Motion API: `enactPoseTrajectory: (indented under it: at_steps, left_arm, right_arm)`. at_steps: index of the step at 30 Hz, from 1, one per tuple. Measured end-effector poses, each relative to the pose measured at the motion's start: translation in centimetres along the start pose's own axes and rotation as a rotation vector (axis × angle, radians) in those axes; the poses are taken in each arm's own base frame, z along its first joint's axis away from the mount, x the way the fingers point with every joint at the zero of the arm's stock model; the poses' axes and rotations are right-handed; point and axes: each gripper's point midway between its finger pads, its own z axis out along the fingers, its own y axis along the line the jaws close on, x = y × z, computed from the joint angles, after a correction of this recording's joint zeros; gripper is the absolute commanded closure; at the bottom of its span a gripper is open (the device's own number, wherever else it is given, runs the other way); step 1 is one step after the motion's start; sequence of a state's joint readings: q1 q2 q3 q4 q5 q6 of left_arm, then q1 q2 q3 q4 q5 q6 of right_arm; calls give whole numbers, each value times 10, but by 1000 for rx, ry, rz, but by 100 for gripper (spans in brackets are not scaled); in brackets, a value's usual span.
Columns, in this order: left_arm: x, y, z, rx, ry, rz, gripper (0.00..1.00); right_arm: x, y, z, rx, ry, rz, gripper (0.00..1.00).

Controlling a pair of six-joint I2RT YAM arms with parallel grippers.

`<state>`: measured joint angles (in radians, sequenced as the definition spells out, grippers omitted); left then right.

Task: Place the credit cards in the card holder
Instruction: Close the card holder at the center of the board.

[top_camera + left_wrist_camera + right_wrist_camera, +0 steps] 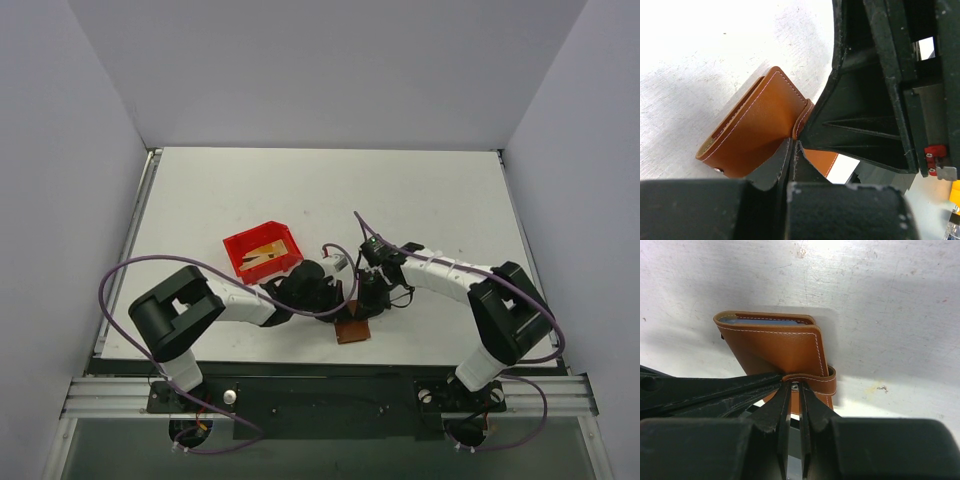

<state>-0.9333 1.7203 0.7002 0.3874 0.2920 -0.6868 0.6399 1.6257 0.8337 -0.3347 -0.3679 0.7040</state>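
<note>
- While the card holder [775, 345] lies folded directly ahead of both sets of fingertips, the step in hand looks like unsnapping it. The two grips should pull against each other rather than drag it along the table [880, 300].
- The right gripper [794, 390] is closed thin on the snap tab [812, 382], which wraps the folded edge right at its fingertips. A peel straight away from the cover should pop the snap without the tab slipping free.
- The left gripper [792, 146] is pinched fully together on the middle of the cover, just beside the right gripper's body. It serves best as the anchor, held low and steady.
- The leather looks slick, so a slow pull seems safer than a jerk.
- The credit cards [262, 252] sit in the red bin [232, 250], well apart beyond the left gripper, waiting until the pockets are open.
</note>
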Motion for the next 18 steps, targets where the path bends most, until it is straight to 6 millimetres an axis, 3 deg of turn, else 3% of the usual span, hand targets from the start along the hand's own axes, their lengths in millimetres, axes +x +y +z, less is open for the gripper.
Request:
enactPoseTrajectory:
  at_steps: [3, 11, 18]
  left_arm:
    - [0, 1, -1, -3, -12, -5, 100]
    - [-9, 1, -9, -34, -45, 3, 85]
    - [-24, 1, -21, -46, -94, 10, 84]
  right_arm:
    - [0, 0, 0, 9, 13, 8, 100]
    - [0, 1, 0, 26, 36, 18, 100]
    - [0, 1, 0, 38, 47, 27, 100]
